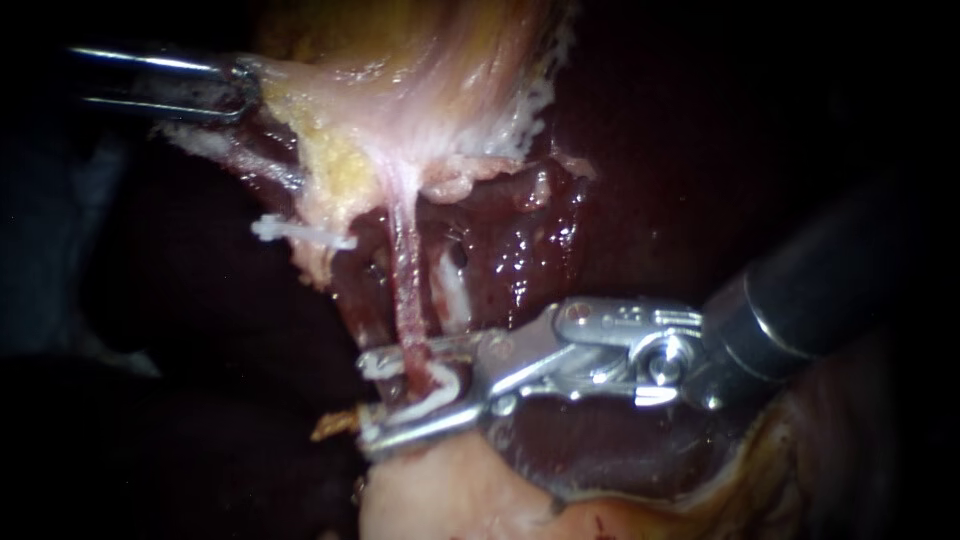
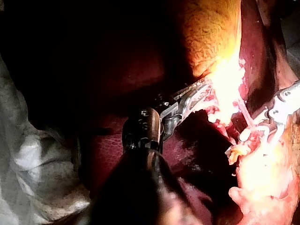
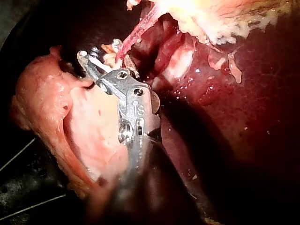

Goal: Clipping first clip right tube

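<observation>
Straddling the thin pink tube [image 1: 405, 290] near its lower end, the right instrument [image 1: 367, 403] is seen w/ its hand gripping a white clip [image 1: 440, 395]. The jaws stand apart, the clip touches both, and the tube is passed through the gap. The clip is not yet pressed onto the tube. The tube is stretched taut from the gallbladder [image 1: 400, 100] downward, w/ dark liver [image 1: 520, 250] behind it and pale tissue just below the jaws. The left instrument [image 1: 245, 88] is placed well apart from the clip, its hand clamped shut on the gallbladder's pale edge. In the right wrist view the tube is seen between the jaws, ahead of the shaft.
</observation>
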You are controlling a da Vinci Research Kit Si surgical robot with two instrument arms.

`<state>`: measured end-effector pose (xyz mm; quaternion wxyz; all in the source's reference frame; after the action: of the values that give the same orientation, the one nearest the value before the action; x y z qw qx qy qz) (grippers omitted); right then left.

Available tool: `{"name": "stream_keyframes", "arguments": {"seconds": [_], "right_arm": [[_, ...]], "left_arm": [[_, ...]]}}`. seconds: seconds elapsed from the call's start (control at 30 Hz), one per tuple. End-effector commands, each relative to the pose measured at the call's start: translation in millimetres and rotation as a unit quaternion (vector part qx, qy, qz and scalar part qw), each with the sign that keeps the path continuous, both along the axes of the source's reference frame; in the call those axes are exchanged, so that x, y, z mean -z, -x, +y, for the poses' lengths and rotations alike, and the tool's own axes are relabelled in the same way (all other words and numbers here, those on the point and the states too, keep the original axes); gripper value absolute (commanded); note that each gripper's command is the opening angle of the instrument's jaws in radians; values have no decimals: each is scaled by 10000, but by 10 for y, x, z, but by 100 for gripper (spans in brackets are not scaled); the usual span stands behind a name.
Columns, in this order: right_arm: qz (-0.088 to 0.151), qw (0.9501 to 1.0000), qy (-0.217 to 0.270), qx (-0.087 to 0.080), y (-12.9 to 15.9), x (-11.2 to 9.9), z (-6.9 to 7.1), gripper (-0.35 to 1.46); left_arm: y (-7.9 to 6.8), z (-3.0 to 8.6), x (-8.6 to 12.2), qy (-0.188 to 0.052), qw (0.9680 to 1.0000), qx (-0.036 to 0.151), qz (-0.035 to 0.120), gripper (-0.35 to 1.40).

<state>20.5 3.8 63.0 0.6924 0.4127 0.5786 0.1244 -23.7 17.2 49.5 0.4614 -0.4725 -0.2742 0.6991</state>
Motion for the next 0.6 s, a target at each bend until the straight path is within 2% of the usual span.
{"name": "stream_keyframes", "arguments": {"seconds": [0.03, 0.17, 0.37, 0.47, 0.6], "right_arm": [[18, 10000, -54, 41, -1, 4, -3, 48], [133, 9998, -79, 148, -3, 16, -8, 48], [207, 9995, -139, 207, -4, 30, -12, 46], [243, 9992, -144, 269, -4, 31, -12, 45], [230, 9992, -169, 272, -3, 29, -11, 41]], "left_arm": [[0, 0, 0, 1, 10000, 1, -2, -35], [0, 0, 0, 1, 10000, 1, -2, -35], [0, 0, 0, 1, 10000, 1, -2, -35], [0, 0, 0, 2, 10000, 1, -2, -35], [0, 0, 0, 2, 10000, 1, -2, -35]]}}
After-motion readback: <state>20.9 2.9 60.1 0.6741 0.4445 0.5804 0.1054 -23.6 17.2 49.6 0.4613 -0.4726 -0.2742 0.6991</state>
